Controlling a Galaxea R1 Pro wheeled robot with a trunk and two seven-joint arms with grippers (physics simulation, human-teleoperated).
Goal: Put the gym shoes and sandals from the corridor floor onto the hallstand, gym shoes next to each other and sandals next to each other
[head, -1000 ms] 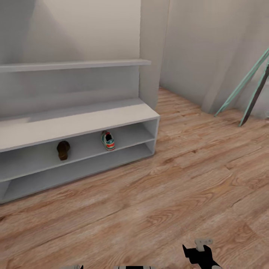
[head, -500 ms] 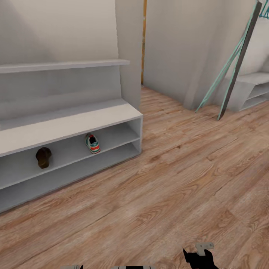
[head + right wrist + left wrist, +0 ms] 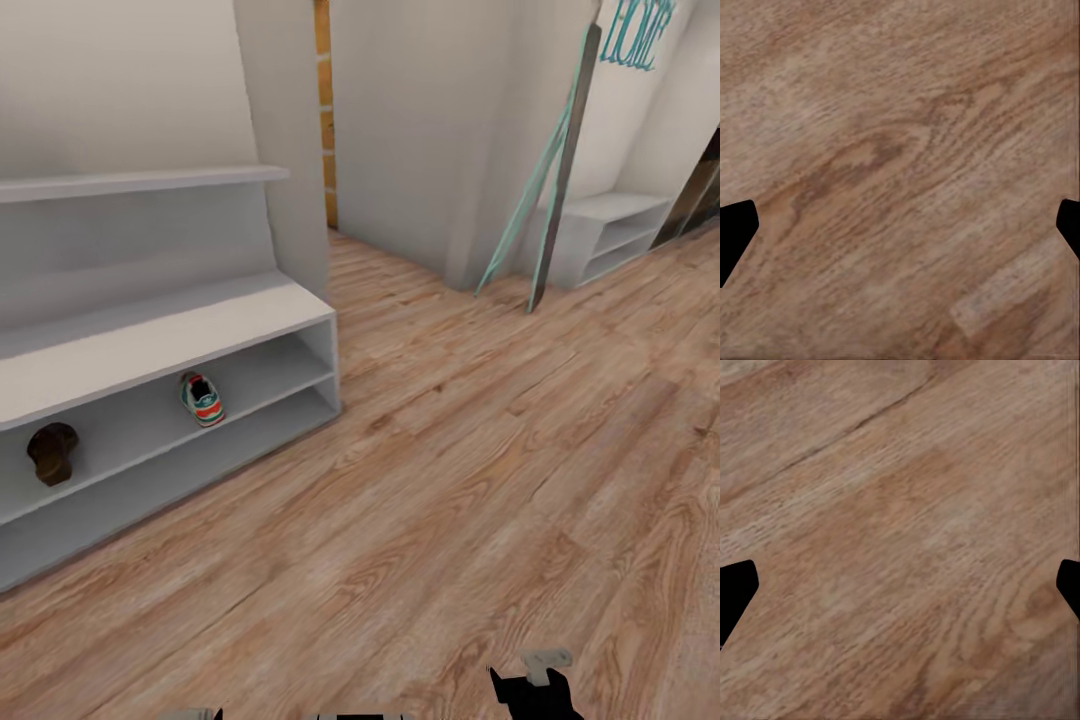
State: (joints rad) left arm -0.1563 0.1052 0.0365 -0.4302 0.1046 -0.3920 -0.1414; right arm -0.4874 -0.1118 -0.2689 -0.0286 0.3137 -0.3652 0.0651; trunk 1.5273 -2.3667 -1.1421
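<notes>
The pale-grey hallstand (image 3: 170,335) stands at the left of the head view. On its upper shelf row sits one gym shoe (image 3: 203,399), white with teal and red accents. One dark-brown sandal (image 3: 52,452) rests further left on the same row, well apart from the shoe. The other shoe and the other sandal are out of view. Wood-grain corridor floor (image 3: 470,480) spreads to the right. My left gripper (image 3: 900,592) and right gripper (image 3: 900,232) both hang open over bare planks, with nothing between their fingers. A black part of my right arm (image 3: 530,688) pokes in at the bottom edge.
A second white rack (image 3: 605,235) stands at the far right under teal "HOME" lettering (image 3: 632,30). A teal and grey frame (image 3: 548,175) leans on the wall beside it. A wall pillar (image 3: 285,150) rises at the hallstand's right end, with a brick-edged opening (image 3: 323,110) behind.
The whole head view has swung right, so the camera moved. The hallstand with its shoe and sandal slid left in the picture, and the second rack came into view.
</notes>
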